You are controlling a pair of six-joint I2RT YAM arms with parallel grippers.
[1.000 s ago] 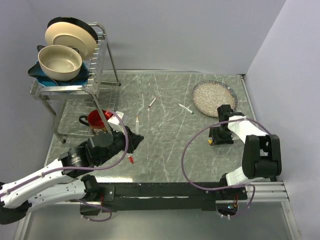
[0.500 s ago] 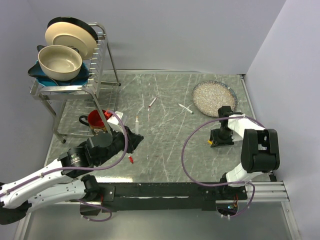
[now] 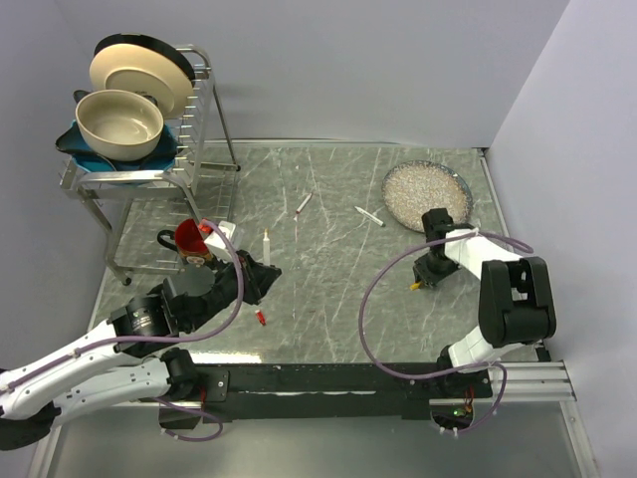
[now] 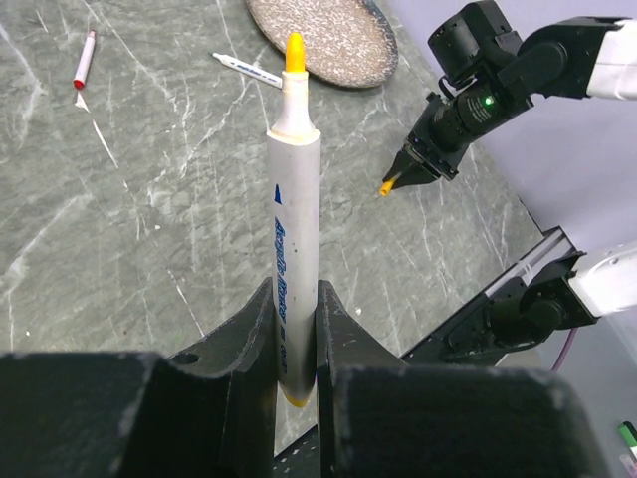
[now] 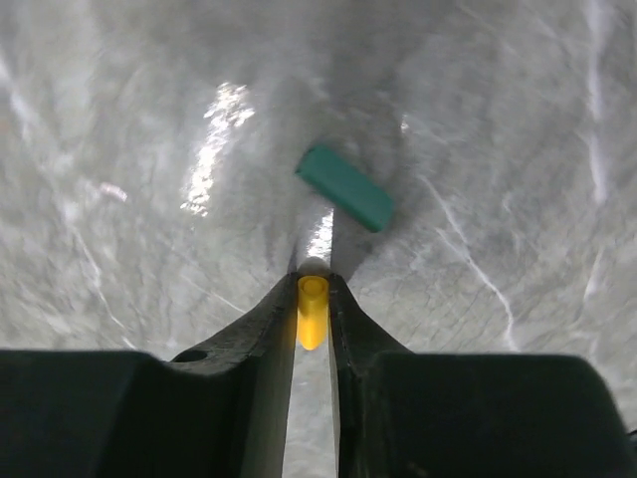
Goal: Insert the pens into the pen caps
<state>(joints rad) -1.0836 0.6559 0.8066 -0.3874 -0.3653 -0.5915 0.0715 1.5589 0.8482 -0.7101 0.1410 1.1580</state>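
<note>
My left gripper [image 3: 257,277] [image 4: 296,299] is shut on a white pen [image 3: 266,246] [image 4: 296,199], held upright with its yellow tip up. At the right, my right gripper [image 3: 418,278] [image 5: 313,291] is shut on the yellow pen cap [image 5: 313,311] [image 4: 386,186], just above the table. A green cap [image 5: 344,187] lies flat just beyond its fingertips. A red cap [image 3: 261,318] lies near the left gripper. Two more pens lie at mid-table: a red-tipped one [image 3: 304,203] [image 4: 85,60] and another [image 3: 369,216] [image 4: 246,70].
A speckled plate [image 3: 426,195] sits at the back right, close behind the right gripper. A metal dish rack [image 3: 204,149] with a bowl [image 3: 119,124] and plates stands at the back left. A red mug [image 3: 191,237] stands under it, near the left arm.
The right gripper has shut on the yellow cap and turned slightly. The left arm has drawn back a little, with the pen still in its grip.
</note>
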